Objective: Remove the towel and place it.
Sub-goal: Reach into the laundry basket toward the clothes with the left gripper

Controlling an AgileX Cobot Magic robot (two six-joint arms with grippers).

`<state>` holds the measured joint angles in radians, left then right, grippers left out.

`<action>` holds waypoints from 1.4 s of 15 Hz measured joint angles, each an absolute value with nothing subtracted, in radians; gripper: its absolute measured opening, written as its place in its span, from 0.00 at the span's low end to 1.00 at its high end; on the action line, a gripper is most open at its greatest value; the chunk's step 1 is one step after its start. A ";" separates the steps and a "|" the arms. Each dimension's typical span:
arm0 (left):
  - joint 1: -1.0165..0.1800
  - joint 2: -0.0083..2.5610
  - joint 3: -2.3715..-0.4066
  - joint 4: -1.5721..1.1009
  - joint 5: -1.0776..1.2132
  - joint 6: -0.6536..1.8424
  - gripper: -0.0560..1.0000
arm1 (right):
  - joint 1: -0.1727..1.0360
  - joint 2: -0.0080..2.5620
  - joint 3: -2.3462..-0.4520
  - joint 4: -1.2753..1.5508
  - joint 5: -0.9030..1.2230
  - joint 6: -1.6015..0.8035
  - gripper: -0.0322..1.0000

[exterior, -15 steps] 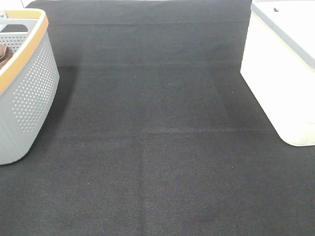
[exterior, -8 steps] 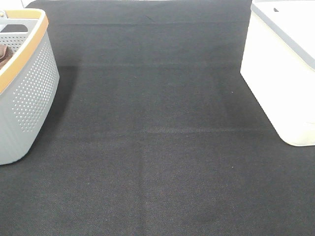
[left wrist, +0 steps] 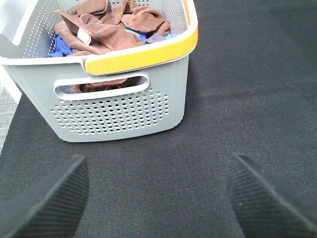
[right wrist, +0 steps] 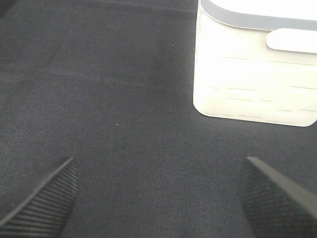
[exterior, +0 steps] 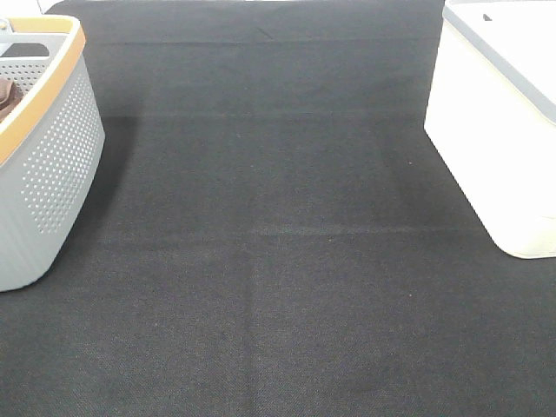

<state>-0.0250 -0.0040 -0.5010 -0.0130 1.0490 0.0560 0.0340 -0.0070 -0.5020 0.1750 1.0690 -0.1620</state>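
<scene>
The reddish-brown towel (left wrist: 111,27) lies crumpled inside a grey perforated basket (left wrist: 119,109) with an orange rim, on top of blue cloth. A white label shows on it. In the exterior high view only a sliver of the towel (exterior: 9,97) shows in the basket (exterior: 52,165) at the far left. My left gripper (left wrist: 156,198) is open and empty, above the black mat a short way in front of the basket. My right gripper (right wrist: 158,198) is open and empty, above the mat near the white bin (right wrist: 252,69). Neither gripper shows in the exterior high view.
A white bin with a grey rim (exterior: 495,130) stands at the right edge of the black mat (exterior: 278,243). The basket has a handle slot (left wrist: 101,85) in its near wall. Blue cloth (left wrist: 62,45) lies under the towel.
</scene>
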 joint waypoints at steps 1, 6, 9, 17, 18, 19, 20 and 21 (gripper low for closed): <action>-0.025 -0.004 -0.501 -0.013 1.049 0.056 0.75 | 0.034 -0.007 -0.502 0.175 1.069 -0.162 0.84; -0.025 -0.004 -0.501 -0.013 1.049 0.056 0.75 | 0.034 -0.007 -0.502 0.175 1.069 -0.162 0.84; -0.025 -0.004 -0.501 -0.013 1.049 0.056 0.75 | 0.034 -0.007 -0.502 0.175 1.069 -0.162 0.84; -0.025 -0.004 -0.501 -0.013 1.049 0.056 0.75 | 0.034 -0.007 -0.502 0.175 1.069 -0.162 0.84; -0.025 -0.004 -0.501 -0.013 1.049 0.056 0.75 | 0.034 -0.007 -0.502 0.175 1.069 -0.162 0.84; -0.025 -0.004 -0.501 -0.013 1.049 0.056 0.75 | 0.034 -0.007 -0.502 0.175 1.069 -0.162 0.84; -0.025 -0.004 -0.501 -0.013 1.049 0.056 0.75 | 0.034 -0.007 -0.502 0.175 1.069 -0.162 0.84; -0.025 -0.004 -0.501 -0.013 1.049 0.056 0.75 | 0.034 -0.007 -0.502 0.175 1.069 -0.162 0.84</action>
<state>-0.0250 -0.0040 -0.5010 -0.0130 1.0490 0.0560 0.0340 -0.0070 -0.5020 0.1750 1.0690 -0.1620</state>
